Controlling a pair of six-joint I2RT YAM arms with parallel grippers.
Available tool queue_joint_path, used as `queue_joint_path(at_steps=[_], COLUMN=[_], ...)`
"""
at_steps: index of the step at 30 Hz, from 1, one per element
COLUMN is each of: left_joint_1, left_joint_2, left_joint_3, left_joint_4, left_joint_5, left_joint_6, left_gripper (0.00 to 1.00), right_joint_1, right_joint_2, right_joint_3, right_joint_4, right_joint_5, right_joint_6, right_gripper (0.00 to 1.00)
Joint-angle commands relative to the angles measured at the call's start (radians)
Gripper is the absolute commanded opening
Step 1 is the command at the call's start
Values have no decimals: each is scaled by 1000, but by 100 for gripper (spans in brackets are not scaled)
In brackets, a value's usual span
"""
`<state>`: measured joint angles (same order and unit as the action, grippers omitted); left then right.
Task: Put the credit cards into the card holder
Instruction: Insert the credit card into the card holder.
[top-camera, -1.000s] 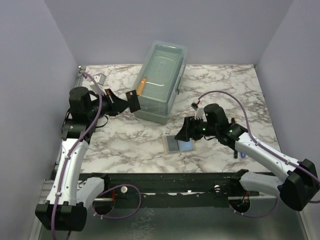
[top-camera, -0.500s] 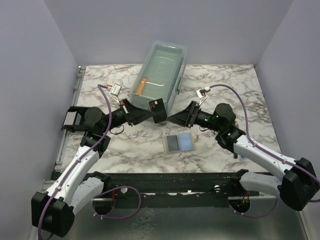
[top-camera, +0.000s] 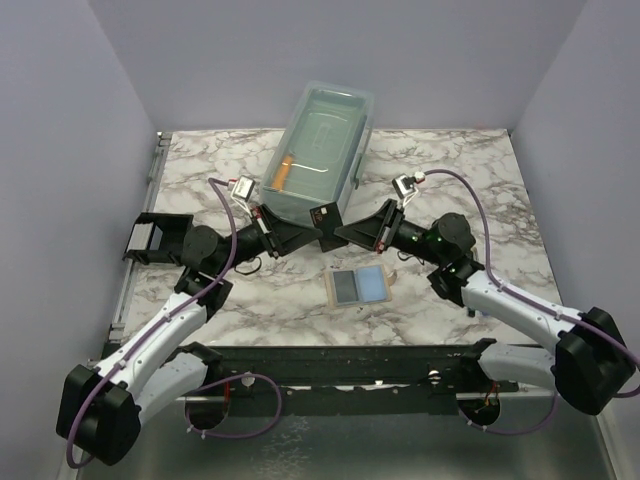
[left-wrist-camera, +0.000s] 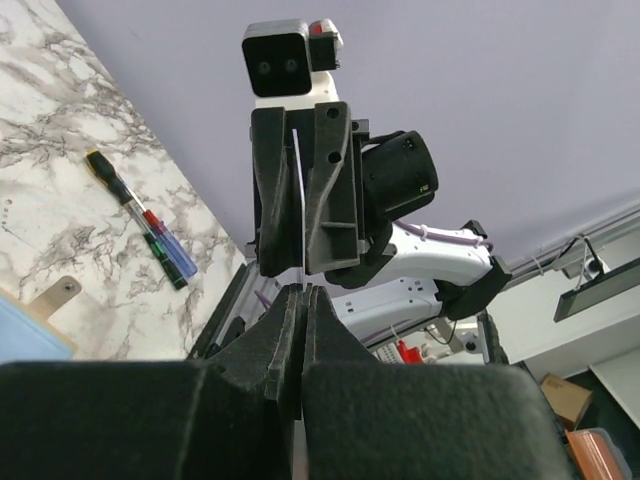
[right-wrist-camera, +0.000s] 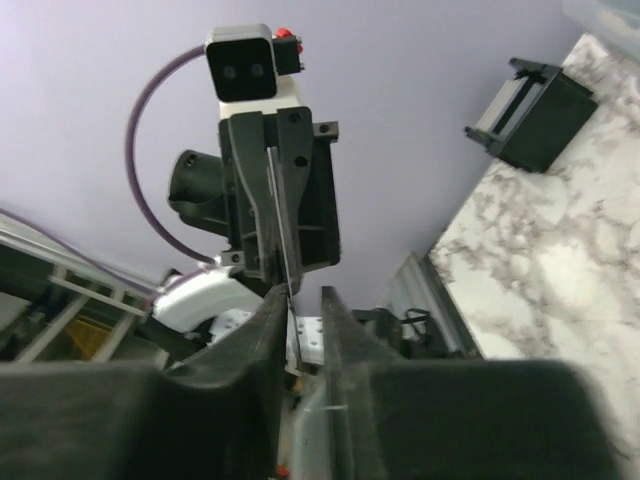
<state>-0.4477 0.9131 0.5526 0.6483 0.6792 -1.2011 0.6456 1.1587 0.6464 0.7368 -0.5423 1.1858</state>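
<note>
Mid-air over the worktop (top-camera: 250, 290), left fingers (left-wrist-camera: 283, 345) pinch a thin dark card (top-camera: 322, 215); I'd centre my narrowly-parted right fingers (right-wrist-camera: 262, 335) before clamping.

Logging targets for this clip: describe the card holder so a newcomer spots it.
From the clear lidded box at the back of the marble table, go to the front middle. The card holder is the small beige wallet there, flat and open, with grey and blue pockets.
</note>
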Motion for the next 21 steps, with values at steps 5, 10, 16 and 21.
queue_joint_path(at_steps=[5, 10, 16, 21], left_joint_1=[-52, -53, -80, -169], left_joint_2=[32, 24, 92, 256], left_joint_3=[-57, -72, -88, -43], left_joint_4=[14, -289, -417, -419], left_joint_5=[-103, -188, -218, -250], left_joint_6=[9, 96, 171, 219], left_gripper=[9, 55, 59, 54], right_joint_1=[-8, -63, -231, -275], right_joint_2=[-62, -214, -136, -5], right_joint_3=[-50, -56, -116, -187], right_joint_4=[-184, -771, -990, -839], right_joint_5=[64, 273, 108, -88], right_joint_6=[-70, -328, -544, -613], right_gripper=[0, 0, 0, 0])
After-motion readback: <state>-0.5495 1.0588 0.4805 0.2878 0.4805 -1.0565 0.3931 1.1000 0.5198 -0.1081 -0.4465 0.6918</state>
